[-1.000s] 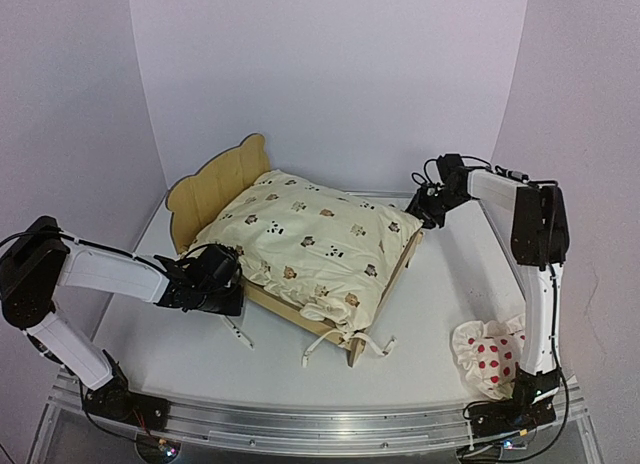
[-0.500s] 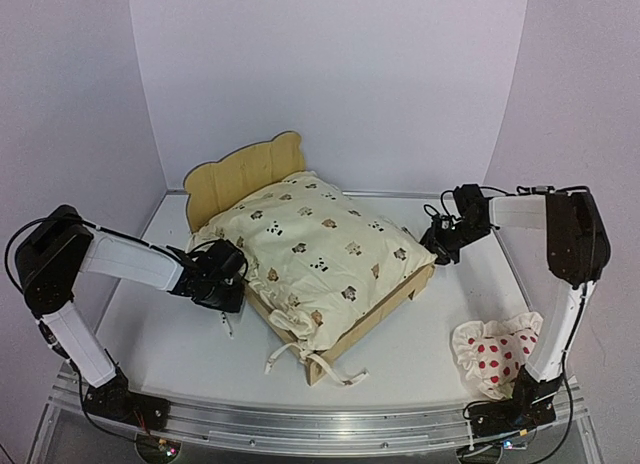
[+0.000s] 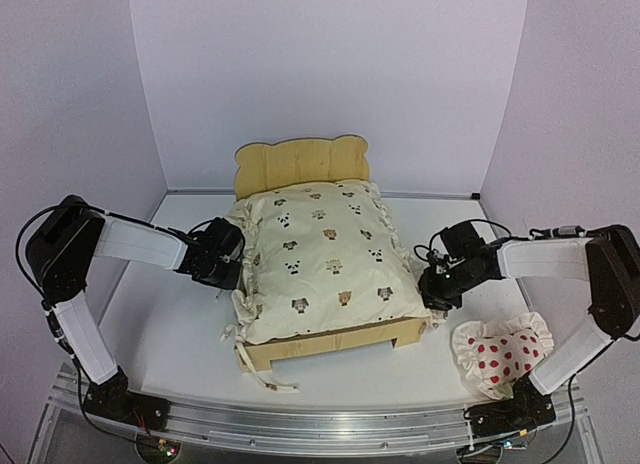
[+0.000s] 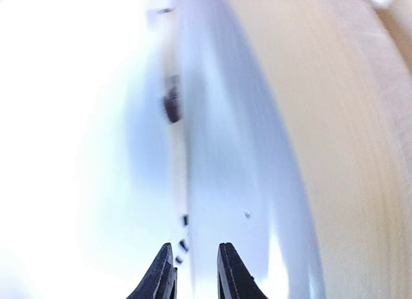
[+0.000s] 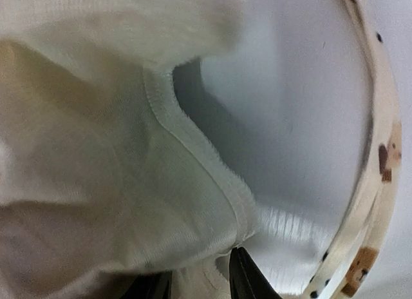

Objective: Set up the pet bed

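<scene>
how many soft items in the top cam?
2. The cream animal-print cushion lies on the pet bed, mid-view. The white red-dotted pillow sits near right, apart from the bed. Anything under the cushion would be hidden.

The pet bed (image 3: 330,342) has swung round, headboard (image 3: 300,167) now at the back.

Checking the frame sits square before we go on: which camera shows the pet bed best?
Top external: it shows the whole pet bed end to end, under the cream cover. The left wrist view gives only a blurred pale edge of the bed and a fabric tie. The right wrist view shows only cover fabric, with no wood visible.
</scene>
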Controlling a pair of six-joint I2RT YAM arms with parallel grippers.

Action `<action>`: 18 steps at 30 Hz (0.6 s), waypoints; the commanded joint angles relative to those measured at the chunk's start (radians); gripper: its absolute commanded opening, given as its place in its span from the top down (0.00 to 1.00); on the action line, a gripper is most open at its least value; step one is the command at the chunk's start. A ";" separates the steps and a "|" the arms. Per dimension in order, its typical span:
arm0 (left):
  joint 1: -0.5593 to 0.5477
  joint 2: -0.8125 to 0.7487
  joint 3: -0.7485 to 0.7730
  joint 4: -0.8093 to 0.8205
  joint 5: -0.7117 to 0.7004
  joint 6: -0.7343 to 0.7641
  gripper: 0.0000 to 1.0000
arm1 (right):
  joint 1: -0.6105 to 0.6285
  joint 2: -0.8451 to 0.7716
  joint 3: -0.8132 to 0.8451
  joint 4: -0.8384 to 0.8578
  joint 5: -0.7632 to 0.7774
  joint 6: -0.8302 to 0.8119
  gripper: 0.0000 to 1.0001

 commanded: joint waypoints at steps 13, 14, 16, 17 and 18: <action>-0.060 0.113 0.220 0.246 0.234 0.296 0.78 | 0.485 0.001 0.065 0.032 0.010 0.038 0.66; -0.050 0.112 0.229 0.233 0.204 0.296 0.78 | 0.484 -0.023 0.075 -0.019 0.052 0.010 0.65; -0.025 0.102 0.237 0.199 0.153 0.294 0.78 | 0.483 -0.078 0.103 -0.158 0.140 -0.045 0.61; -0.012 0.094 0.236 0.190 0.128 0.292 0.77 | 0.479 -0.113 0.116 -0.208 0.183 -0.074 0.58; -0.002 0.084 0.232 0.186 0.107 0.289 0.77 | 0.475 -0.144 0.130 -0.263 0.234 -0.106 0.54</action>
